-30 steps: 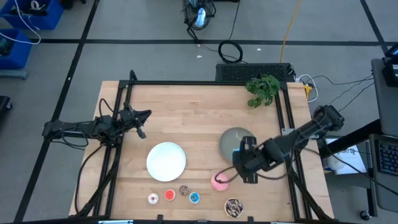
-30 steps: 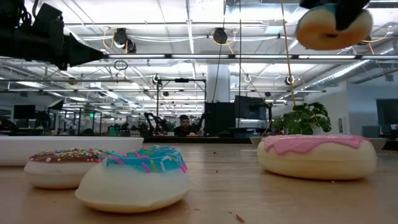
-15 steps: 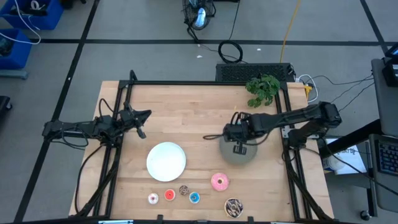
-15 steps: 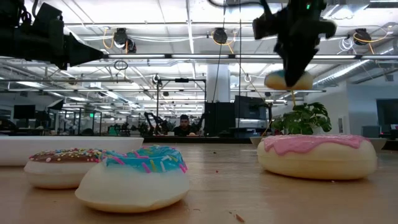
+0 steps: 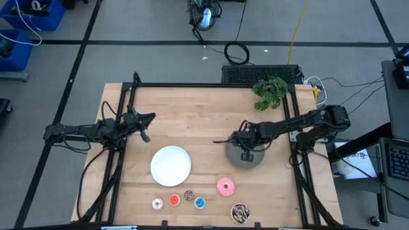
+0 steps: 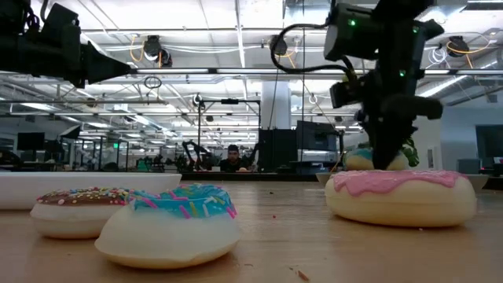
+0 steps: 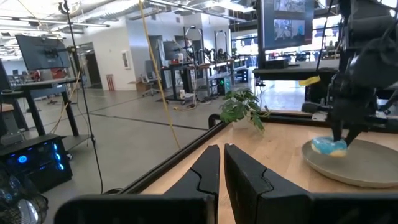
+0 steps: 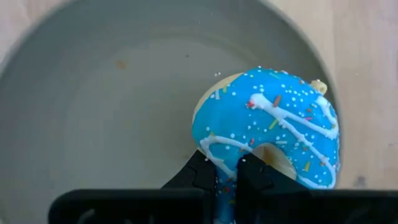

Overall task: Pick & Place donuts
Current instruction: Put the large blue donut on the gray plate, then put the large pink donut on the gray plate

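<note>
My right gripper point(image 5: 246, 152) stands over the round grey plate point(image 5: 232, 158) and is shut on the blue sprinkled donut point(image 8: 267, 130). The donut also shows in the left wrist view point(image 7: 329, 146) and, behind the pink donut, in the low view point(image 6: 369, 159). My left gripper point(image 7: 222, 163) waits shut and empty at the table's left point(image 5: 151, 117). The pink donut point(image 5: 225, 186) and the dark brown sprinkled donut point(image 5: 240, 213) lie flat on the table near the front. The tiny pale pink point(image 5: 157, 204), red point(image 5: 174, 200), brown point(image 5: 189, 195) and blue point(image 5: 200, 203) donuts lie in a row there. My right gripper pinches one side of the blue donut's ring point(image 8: 227, 169) between its two fingers, beside the hole. The fingers come from above, pointing down. The donut's underside is just above the grey plate point(image 7: 348, 168).
A round white plate point(image 5: 171, 165) lies left of the grey plate. A small green plant point(image 5: 270, 91) stands at the far right. A black frame rail point(image 5: 211, 85) borders the table. Bare wood lies between the plates and the far edge.
My right gripper has carried the blue donut from above the pink donut toward the table's far edge, over the grey plate, and then down. The donut, high in the air a second ago, now hangs just over the plate, still between the fingers.
</note>
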You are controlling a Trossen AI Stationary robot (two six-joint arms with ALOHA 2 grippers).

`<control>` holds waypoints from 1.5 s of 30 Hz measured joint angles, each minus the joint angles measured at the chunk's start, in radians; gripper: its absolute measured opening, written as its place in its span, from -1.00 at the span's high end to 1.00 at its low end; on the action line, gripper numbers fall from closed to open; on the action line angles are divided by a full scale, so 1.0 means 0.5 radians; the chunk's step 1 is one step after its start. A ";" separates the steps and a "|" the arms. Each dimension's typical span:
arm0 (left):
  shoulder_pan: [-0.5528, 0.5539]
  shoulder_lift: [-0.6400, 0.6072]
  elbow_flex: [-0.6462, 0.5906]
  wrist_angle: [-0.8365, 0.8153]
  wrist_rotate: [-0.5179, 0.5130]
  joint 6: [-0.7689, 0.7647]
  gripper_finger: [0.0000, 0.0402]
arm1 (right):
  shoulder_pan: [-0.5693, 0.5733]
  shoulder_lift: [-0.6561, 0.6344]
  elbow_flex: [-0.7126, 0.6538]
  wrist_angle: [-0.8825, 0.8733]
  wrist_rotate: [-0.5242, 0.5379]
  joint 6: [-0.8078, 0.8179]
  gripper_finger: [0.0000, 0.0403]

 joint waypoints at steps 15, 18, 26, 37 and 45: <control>-0.001 0.000 0.000 0.000 0.001 -0.005 0.85 | 0.017 -0.002 -0.101 0.043 -0.008 -0.050 0.25; -0.001 0.001 0.000 0.000 0.001 -0.005 0.85 | 0.017 -0.002 -0.101 0.035 -0.008 -0.069 0.05; 0.000 0.000 0.000 0.000 0.001 -0.005 0.85 | 0.017 -0.002 -0.030 -0.101 -0.012 -0.082 -0.25; -0.001 0.000 0.000 -0.001 0.001 -0.011 0.85 | 0.018 -0.002 0.549 -0.820 -0.200 -0.004 -0.29; 0.000 0.000 0.000 -0.002 0.001 -0.011 0.85 | 0.196 -0.002 0.783 -0.836 -0.365 0.168 -0.14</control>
